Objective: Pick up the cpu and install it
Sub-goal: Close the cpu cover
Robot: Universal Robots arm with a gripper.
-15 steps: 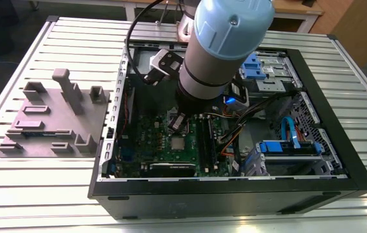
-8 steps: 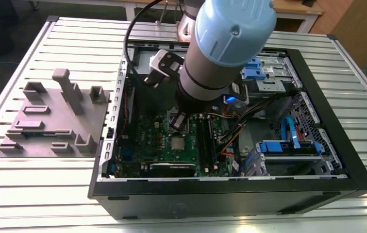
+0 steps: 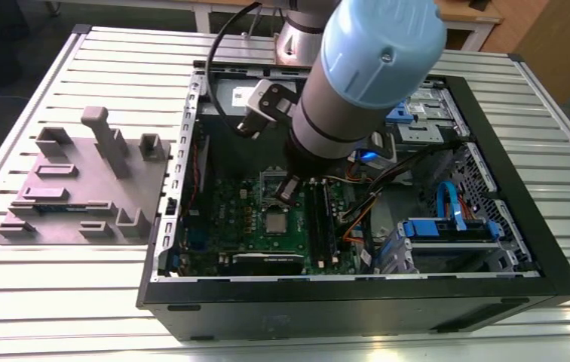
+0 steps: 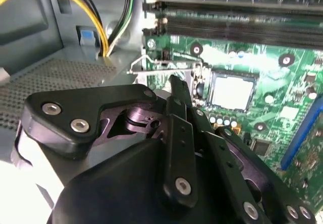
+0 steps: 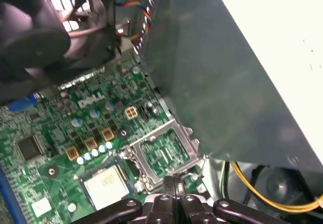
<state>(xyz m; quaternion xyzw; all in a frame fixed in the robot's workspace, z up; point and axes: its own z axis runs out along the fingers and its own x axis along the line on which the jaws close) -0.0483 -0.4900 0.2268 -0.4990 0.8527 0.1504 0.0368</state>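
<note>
Slatted metal tabletop (image 3: pixel 53 302) carries an open computer case (image 3: pixel 366 309) laid on its side, so the green motherboard (image 3: pixel 230 200) faces up and the arm (image 3: pixel 366 60) can reach straight down into it. A grey fixture block (image 3: pixel 74 188) sits on the slats just beside the case, on the exterior view's left. The cpu (image 3: pixel 278 221) is not in the gripper (image 3: pixel 287 188). It lies flat and square in its socket on the board, silver top up, and shows this way in both wrist views too. Beside the socket the load plate (image 5: pixel 187 139) stands hinged back, and its wire retention lever (image 4: pixel 161 71) is up. That leaves the chip resting in place but, as I judge it, not yet clamped. The fingers (image 5: pixel 177 186) are clenched together with nothing visible between them. They hang low over the board next to the open plate and just off the chip. Pressed thin like this, they look better suited to nudging the plate or lever than to grasping.
</note>
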